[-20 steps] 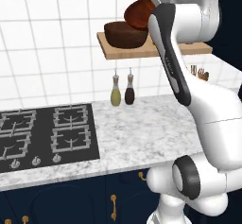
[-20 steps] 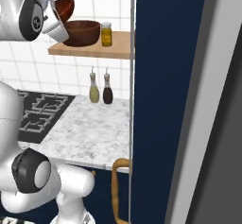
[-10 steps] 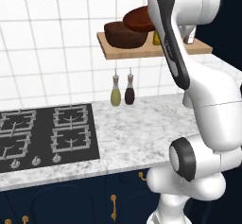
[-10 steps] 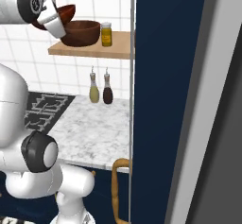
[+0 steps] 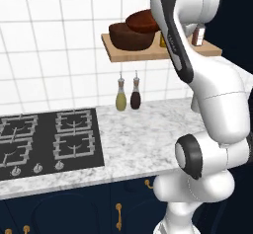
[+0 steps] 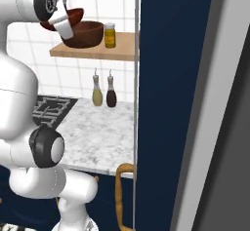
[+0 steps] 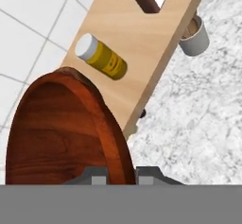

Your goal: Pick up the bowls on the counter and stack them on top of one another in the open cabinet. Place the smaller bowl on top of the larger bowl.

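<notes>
Two base cameras look forward from behind the arm, left and right, sharing the shelf (image 5: 148,54) and marbled surface (image 6: 97,137). The hand camera looks down close over that shelf.

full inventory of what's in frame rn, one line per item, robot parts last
larger bowl: 1, dark brown, on the shelf's left part
smaller bowl: 1, reddish-brown, held by its rim, tilted over the larger bowl
open cabinet: 1, light-tan shelf board on the tiled wall
yellow jar: 1, white lid, on the shelf beside the larger bowl
brown jar: 1, pale label, on the shelf's right part
bottles: 2, one yellowish, one dark, below the shelf at the wall
counter: 1, white-grey marble
gas hob: 1, black, set in the counter
grey cup: 1, on the counter under the shelf's end
gripper: 1, shut on the smaller bowl's rim
</notes>
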Controlling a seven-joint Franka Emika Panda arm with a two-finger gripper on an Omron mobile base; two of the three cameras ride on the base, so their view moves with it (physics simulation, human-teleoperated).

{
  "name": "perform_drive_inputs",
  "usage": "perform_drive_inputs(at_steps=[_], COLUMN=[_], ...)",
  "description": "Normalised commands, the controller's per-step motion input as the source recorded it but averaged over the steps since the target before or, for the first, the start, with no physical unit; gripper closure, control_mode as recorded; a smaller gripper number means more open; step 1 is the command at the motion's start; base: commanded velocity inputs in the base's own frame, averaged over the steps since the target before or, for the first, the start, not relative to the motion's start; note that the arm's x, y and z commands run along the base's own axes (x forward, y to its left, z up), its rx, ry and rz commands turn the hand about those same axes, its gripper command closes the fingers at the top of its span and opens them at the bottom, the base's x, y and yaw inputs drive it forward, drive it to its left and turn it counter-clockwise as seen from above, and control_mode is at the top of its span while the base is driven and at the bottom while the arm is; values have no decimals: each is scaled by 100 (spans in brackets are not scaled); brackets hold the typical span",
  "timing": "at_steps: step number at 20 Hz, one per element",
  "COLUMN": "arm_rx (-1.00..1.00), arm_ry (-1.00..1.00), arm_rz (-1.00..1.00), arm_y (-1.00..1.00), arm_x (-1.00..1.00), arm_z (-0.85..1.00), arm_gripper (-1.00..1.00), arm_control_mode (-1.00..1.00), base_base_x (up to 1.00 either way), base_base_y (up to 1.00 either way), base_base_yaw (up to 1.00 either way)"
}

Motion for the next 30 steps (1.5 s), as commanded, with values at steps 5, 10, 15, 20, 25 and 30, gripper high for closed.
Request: perform_drive_inputs(at_steps=[5, 10, 15, 20, 25, 30], arm_rx=[16, 5, 0, 0, 0, 0], arm_ry=[-2, 3, 7, 0, 0, 0], arm_rz=[-3, -5, -1, 0, 0, 0], arm_y=[-2, -1, 0, 0, 1, 2], arm_x=[42, 39, 21, 23, 22, 6], arm_z=[0, 0, -27, -29, 1, 24], arm_gripper=[100, 100, 100, 100, 100, 100], arm_control_mode=[-100, -100, -100, -100, -100, -100], base_base_x=[0, 0, 0, 0, 0, 0], base_base_y=[0, 0, 0, 0, 0, 0], base_base_yaw=[0, 0, 0, 0, 0, 0])
